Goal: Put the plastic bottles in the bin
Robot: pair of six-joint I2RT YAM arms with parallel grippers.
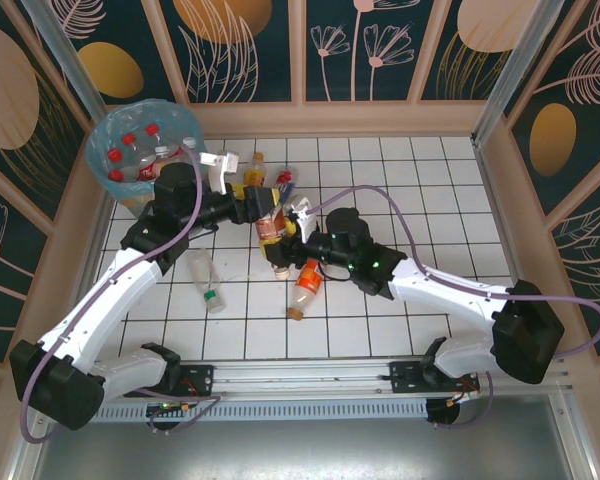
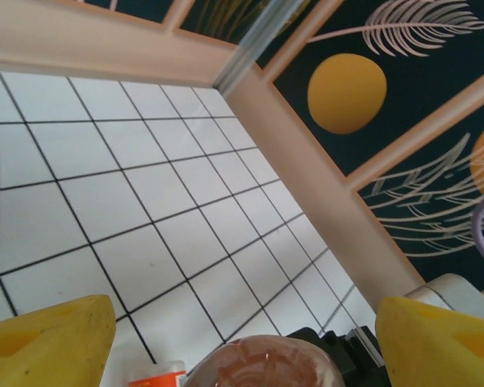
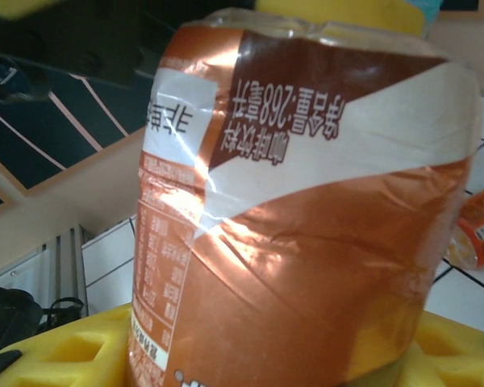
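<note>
Here, the right gripper [image 3: 266, 359] grips the brown-labelled bottle [image 3: 306, 201] mid-table. The left gripper [image 2: 244, 322] gapes wide beside it, holding nothing; bare tiles [image 2: 185, 185] run right to the wooden wall [image 2: 302, 161].

The brown bottle [image 3: 306, 210] runs off the bottom edge, its cap unseen and its small print blurred. Beside it, an orange bottle [image 3: 477, 230] is cut by the right edge. In the left wrist view, a round bottle end [image 2: 262, 367] is cropped at the bottom edge.
</note>
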